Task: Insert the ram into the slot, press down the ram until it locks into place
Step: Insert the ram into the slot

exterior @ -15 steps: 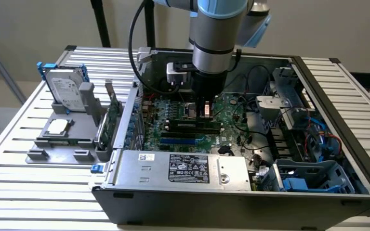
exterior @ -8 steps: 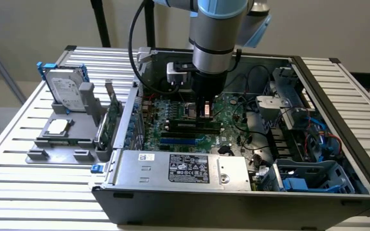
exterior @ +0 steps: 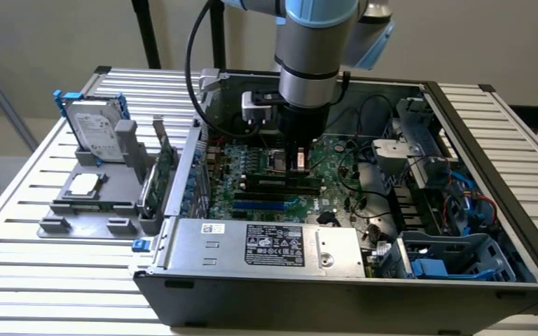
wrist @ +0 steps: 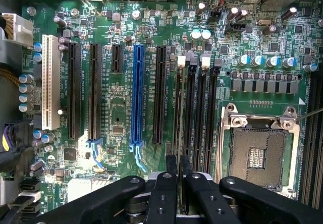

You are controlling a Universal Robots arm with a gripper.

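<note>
Slatted metal table, open PC case laid on it, gripper lowered over motherboard, clenched on ram top edge, ram stood edge-on in slot, the memory socket nearest blue socket.

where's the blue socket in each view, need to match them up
Exterior view: the blue socket lies on the motherboard, just beyond the silver power supply.
Wrist view: the blue socket stands between two long black sockets.
Shared landmark: the square CPU socket.
</note>
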